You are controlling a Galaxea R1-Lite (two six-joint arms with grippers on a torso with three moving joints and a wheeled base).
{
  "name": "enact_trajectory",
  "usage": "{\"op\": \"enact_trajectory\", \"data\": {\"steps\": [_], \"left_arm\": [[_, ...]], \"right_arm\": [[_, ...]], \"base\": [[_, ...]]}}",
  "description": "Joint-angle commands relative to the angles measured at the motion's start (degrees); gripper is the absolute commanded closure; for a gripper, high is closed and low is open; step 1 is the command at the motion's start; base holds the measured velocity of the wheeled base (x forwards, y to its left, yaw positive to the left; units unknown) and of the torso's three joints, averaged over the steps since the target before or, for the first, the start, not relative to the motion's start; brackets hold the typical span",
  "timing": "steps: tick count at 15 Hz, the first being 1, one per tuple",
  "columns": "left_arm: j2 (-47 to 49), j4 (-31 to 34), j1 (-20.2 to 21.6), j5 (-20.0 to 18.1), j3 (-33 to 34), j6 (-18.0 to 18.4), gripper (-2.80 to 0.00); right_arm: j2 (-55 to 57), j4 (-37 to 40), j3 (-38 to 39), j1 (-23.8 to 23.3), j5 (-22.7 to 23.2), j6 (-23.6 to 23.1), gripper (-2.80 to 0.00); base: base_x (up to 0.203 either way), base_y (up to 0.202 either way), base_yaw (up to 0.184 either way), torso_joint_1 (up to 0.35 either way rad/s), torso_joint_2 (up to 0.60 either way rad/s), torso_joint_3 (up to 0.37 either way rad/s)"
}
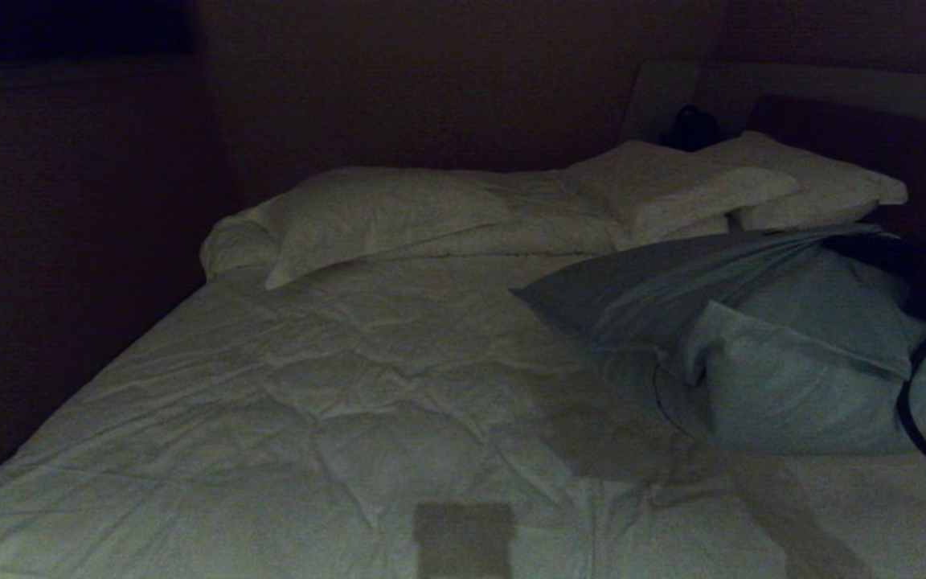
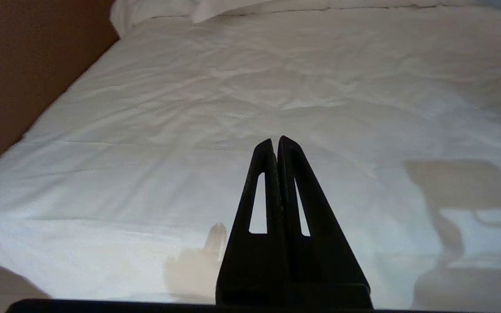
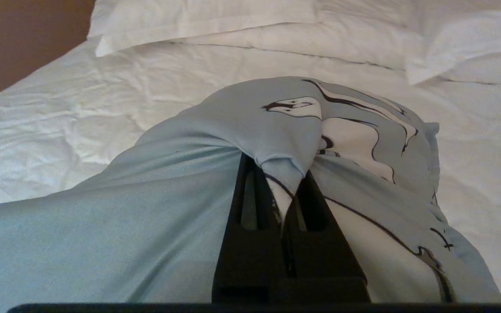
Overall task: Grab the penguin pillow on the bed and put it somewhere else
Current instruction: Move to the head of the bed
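One grey-blue penguin pillow (image 3: 155, 204) hung bunched from the right gripper over the right side of the bed (image 1: 286, 386), near the white pillows (image 1: 431, 213) at the headboard end. Its cloth was plain on one side, with black-and-white penguins along the other. The right gripper (image 3: 287, 191) pinched a fold of it between closed fingers. Only the right wrist view showed the print and grip; the head view showed plain fabric. The left gripper (image 2: 276, 145) hung over bare duvet, fingers pressed together.

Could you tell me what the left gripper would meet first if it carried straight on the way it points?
Most likely the bed's white duvet; the left gripper points low across it, though depth is unclear.
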Motion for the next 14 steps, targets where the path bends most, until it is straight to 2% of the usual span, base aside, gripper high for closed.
{"op": "enact_trajectory", "data": {"steps": [1, 14], "left_arm": [[0.0, 0.0, 0.0, 0.01, 0.0, 0.05, 0.0], [0.0, 0.0, 0.0, 0.01, 0.0, -0.12, 0.0]], "right_arm": [[0.1, -0.13, 0.03, 0.0, 0.16, -0.03, 0.0], [0.1, -0.05, 0.12, 0.03, 0.25, -0.02, 0.0]], "base": [[0.0, -0.195, -0.001, 0.002, 0.0, -0.002], [0.0, -0.194, 0.001, 0.003, 0.0, 0.002]]}}
